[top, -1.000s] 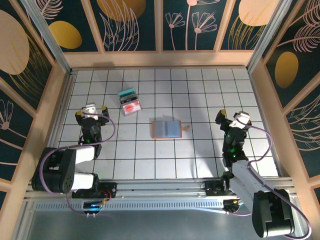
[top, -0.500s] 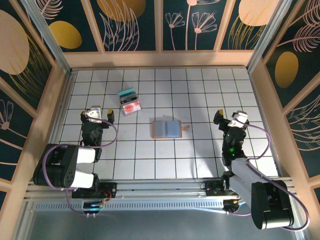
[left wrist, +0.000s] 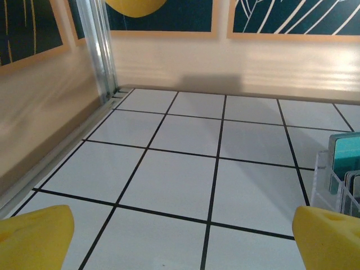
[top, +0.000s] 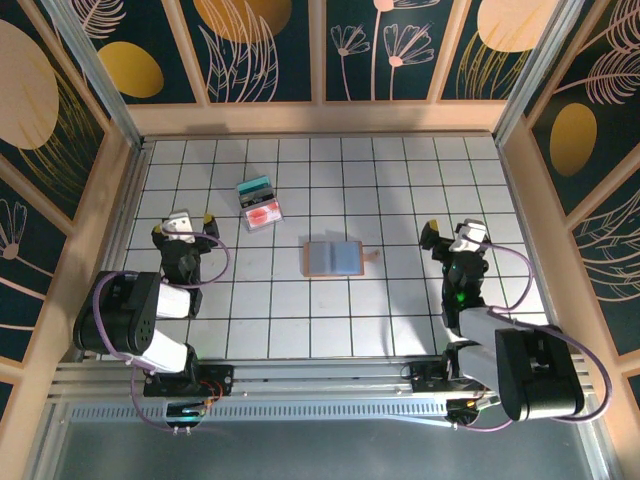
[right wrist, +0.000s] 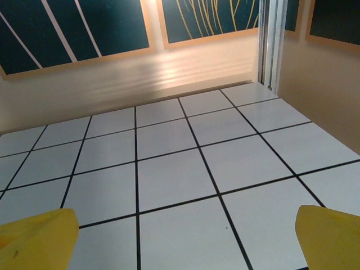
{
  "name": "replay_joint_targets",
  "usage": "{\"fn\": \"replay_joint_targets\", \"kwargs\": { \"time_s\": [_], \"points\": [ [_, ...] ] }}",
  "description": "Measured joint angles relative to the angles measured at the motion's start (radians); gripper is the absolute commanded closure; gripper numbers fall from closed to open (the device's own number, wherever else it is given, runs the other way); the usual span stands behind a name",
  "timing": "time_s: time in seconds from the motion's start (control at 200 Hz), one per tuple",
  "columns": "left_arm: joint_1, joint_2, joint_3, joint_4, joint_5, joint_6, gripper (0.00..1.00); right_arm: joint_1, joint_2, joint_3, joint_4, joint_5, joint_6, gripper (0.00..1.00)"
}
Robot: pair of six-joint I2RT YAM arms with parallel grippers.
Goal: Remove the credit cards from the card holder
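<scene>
Grippers are being held spread on both sides. The left gripper (top: 183, 222) is being shown at the left of the overhead frame and the right gripper (top: 455, 240) at the right, each well above the tiled table (top: 400, 180), with nothing being pinched.

The card holder (top: 333, 258) is being seen lying open at the centre of that frame, grey-blue inside upward, well apart from both tools. The credit cards (top: 260, 203) are being seen up and left of it.

From that layout, the removal is being judged done or nearly so. Whether a card is being kept in a pocket cannot be told. If one is, the next move is being judged to call for the holder to be pinned by one tool while a card edge is pinched by the other.

At the right edge of the left wrist frame, a clear stand (left wrist: 322, 183) is being revealed, with the teal card (left wrist: 344, 152) upright in it. That detail is being left unclear from overhead, where the holder's place between the arms is being given.
</scene>
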Motion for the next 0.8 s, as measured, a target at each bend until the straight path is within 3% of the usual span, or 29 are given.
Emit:
{"fn": "replay_joint_targets", "kwargs": {
  "time_s": [0.475, 0.671, 0.801],
  "points": [
    [0.0, 0.0, 0.002, 0.001, -0.045, -0.029, 0.01, -0.152, 0.278, 0.016, 0.266, -0.185, -0.009, 0.01],
    [0.0, 0.0, 0.002, 0.001, -0.049, -0.03, 0.01, -0.172, 0.41, 0.018, 0.378, -0.239, 0.008, 0.01],
    [0.0, 0.0, 0.002, 0.002, -0.049, -0.03, 0.01, -0.177, 0.42, 0.043, 0.367, -0.283, 0.008, 0.01]
  ]
}}
